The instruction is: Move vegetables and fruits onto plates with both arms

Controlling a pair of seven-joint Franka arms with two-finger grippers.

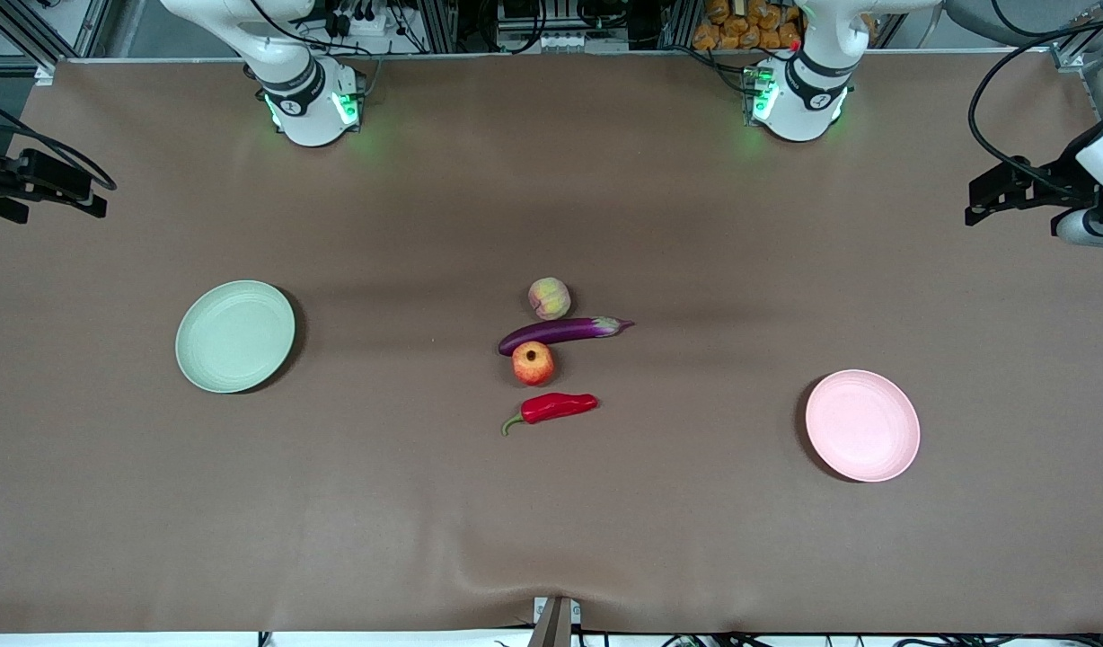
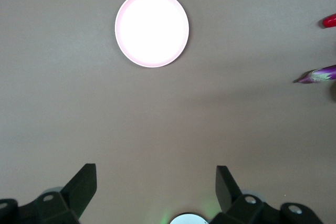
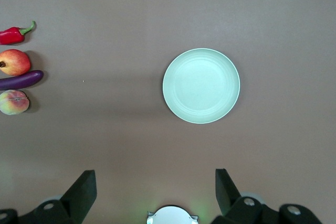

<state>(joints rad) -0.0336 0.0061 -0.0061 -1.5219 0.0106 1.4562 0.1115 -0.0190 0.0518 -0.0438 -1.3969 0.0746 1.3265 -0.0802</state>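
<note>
A brown table (image 1: pixel 156 503) holds a green plate (image 1: pixel 235 336) toward the right arm's end, then a central row of peach (image 1: pixel 549 298), eggplant (image 1: pixel 562 332), red-orange fruit (image 1: pixel 533 363), and chili (image 1: pixel 551 409) nearest the camera, then a pink plate (image 1: pixel 862 425). The right hand (image 3: pixel 155 192) and left hand (image 2: pixel 156 190) hang high with fingers spread, both empty.

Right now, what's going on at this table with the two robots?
Nothing has been picked up yet. The peach, eggplant, red-orange fruit and chili pepper lie in a row mid-table. The green plate and pink plate hold nothing. The left claw and right claw hang open, high over the table, each arm looking down on its plate.
</note>
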